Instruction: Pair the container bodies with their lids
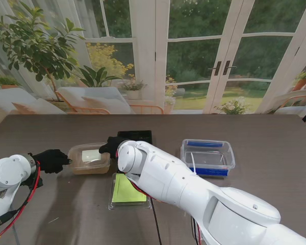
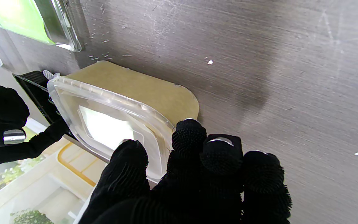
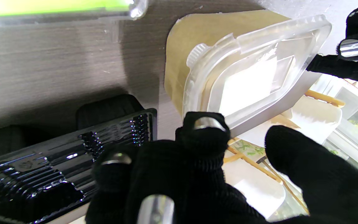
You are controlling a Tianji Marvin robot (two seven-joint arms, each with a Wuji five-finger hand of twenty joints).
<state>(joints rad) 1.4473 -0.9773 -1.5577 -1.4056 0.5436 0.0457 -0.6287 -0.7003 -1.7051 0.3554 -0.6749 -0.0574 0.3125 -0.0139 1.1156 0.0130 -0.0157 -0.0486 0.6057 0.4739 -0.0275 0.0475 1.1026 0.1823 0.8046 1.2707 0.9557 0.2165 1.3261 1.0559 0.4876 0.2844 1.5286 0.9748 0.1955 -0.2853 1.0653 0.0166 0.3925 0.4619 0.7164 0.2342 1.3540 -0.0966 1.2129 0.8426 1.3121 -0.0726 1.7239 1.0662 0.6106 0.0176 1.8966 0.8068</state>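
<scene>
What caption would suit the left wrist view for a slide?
Left hand fingers at the clear lid on the beige container, right hand at its far side.

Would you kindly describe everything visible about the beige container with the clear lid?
The beige container is a shallow rounded-rectangle tub, apparently opaque paper card, standing upright on the dark table. A clear lid with a ribbed rim, a corner tab and a raised centre panel sits on it; whether it is fully snapped down is unclear. The left hand touches one end, the right hand the other. A black tray lies just beyond.

Home sunroom: glass doors point(image 1: 222, 56), loungers point(image 1: 94, 99) (garden outside), potted plant point(image 1: 33, 41).
</scene>
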